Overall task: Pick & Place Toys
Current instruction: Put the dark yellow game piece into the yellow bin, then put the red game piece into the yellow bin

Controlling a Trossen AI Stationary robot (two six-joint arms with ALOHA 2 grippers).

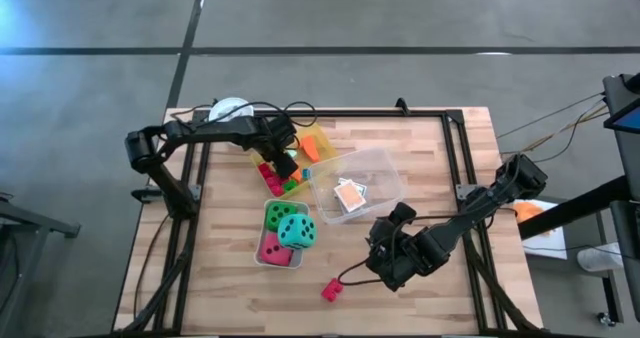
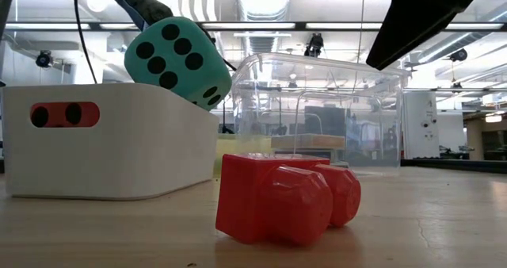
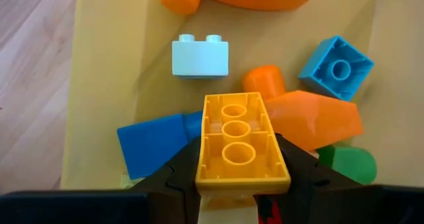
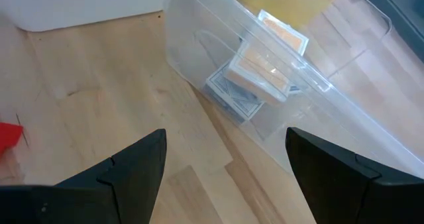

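left gripper [image 3: 242, 184] reaching over the yellow tray [image 3: 106, 65], fingers clamping a yellow block [image 3: 240, 143] | right gripper [image 4: 225, 164] hanging near the clear box [image 4: 311, 85], fingers apart, holding nothing | red block [image 1: 331, 291] lying on table [image 1: 220, 298]

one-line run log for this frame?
left gripper: shut on yellow block over yellow tray | right gripper: open, empty, beside clear box

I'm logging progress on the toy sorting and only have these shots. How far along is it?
Partly done. Three dice sit in the white bin, the teal die on top, and card packs lie in the clear box. In hand: the left hand grips a yellow block over the yellow tray. Left: other blocks there and the red block on the table, near the open right hand.
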